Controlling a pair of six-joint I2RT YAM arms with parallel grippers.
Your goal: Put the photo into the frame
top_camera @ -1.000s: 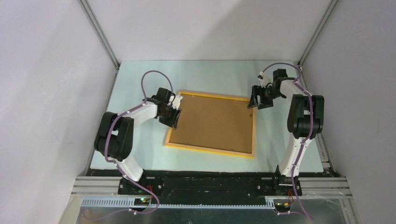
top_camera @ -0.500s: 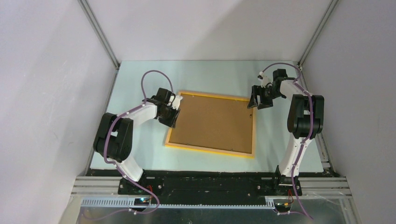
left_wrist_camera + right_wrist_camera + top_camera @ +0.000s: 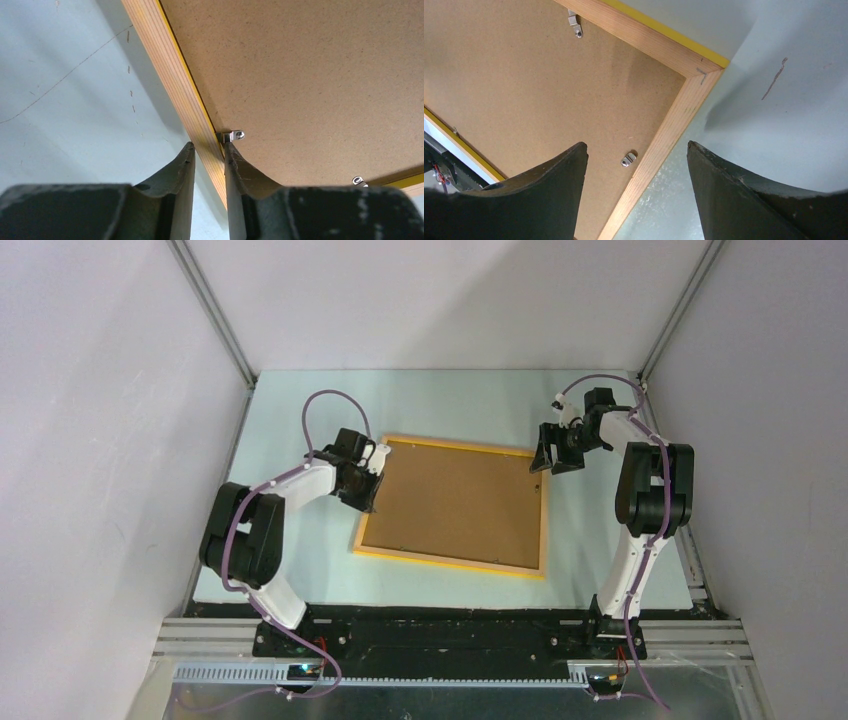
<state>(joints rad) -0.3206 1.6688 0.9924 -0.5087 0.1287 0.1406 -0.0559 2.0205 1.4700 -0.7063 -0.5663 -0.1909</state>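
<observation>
The frame (image 3: 450,564) lies face down on the table, its yellow-orange wooden rail around the brown backing board (image 3: 455,502). The photo is hidden. My left gripper (image 3: 367,502) is low at the frame's left rail (image 3: 165,65). Its fingers are nearly together with a narrow gap, holding nothing, one on each side of the rail, and the right fingertip touches a small metal clip (image 3: 232,135). My right gripper (image 3: 545,462) hovers wide open and empty over the frame's far right corner (image 3: 696,75), above another clip (image 3: 628,159).
The pale table surface (image 3: 300,540) surrounds the frame. Grey enclosure walls with metal posts (image 3: 215,315) stand on the left, back and right. More metal clips show on the backing board, one in the right wrist view (image 3: 574,22) and one in the left wrist view (image 3: 357,180).
My left gripper has shifted slightly back and left along the frame's left rail. The right arm and the frame have not moved.
</observation>
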